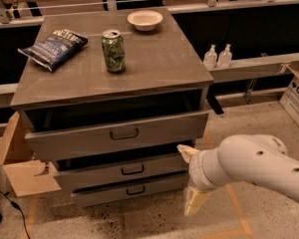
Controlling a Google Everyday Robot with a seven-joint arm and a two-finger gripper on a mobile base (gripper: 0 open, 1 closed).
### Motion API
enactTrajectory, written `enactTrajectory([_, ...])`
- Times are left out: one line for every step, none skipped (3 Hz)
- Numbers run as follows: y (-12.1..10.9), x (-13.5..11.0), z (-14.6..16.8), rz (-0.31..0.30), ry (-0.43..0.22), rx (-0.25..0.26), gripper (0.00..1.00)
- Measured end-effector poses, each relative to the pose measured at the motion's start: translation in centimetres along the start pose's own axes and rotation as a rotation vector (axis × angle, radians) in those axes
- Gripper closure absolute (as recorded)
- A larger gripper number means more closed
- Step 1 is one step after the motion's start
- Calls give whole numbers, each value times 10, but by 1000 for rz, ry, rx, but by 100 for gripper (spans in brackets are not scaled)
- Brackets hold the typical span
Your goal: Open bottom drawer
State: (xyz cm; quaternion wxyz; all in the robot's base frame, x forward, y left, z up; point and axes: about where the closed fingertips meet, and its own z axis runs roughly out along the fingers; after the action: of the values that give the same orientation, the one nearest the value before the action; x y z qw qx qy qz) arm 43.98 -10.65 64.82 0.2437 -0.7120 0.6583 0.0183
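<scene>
The grey cabinet [114, 73] has three drawers. The bottom drawer [99, 195] has the shortest, narrowest front, with a small dark bar handle [135, 189] at its centre, and its front stands a little out from the cabinet. My gripper [185, 180] is at the right end of the middle and bottom drawer fronts, to the right of the handle. Its two cream fingers [186, 152] are spread apart, one high and one low, with nothing between them. My white arm [254, 166] comes in from the right.
A green can [113, 50], a chip bag [54, 47] and a white bowl [145, 19] sit on the cabinet top. Two small bottles [218, 57] stand on a ledge at the right. A cardboard box [298, 94] is at far right, and cardboard [20, 171] lies at the left of the cabinet.
</scene>
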Motion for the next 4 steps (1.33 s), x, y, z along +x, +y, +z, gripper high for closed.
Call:
enactTrajectory([24,-8,56,-32,-82,-8,0])
enactTrajectory([47,-10,109,-67,-116,-28,0])
enactTrajectory([68,-9,165,-111,-132,-68,0])
enactTrajectory([83,-1,208,-133,-123,-93,0])
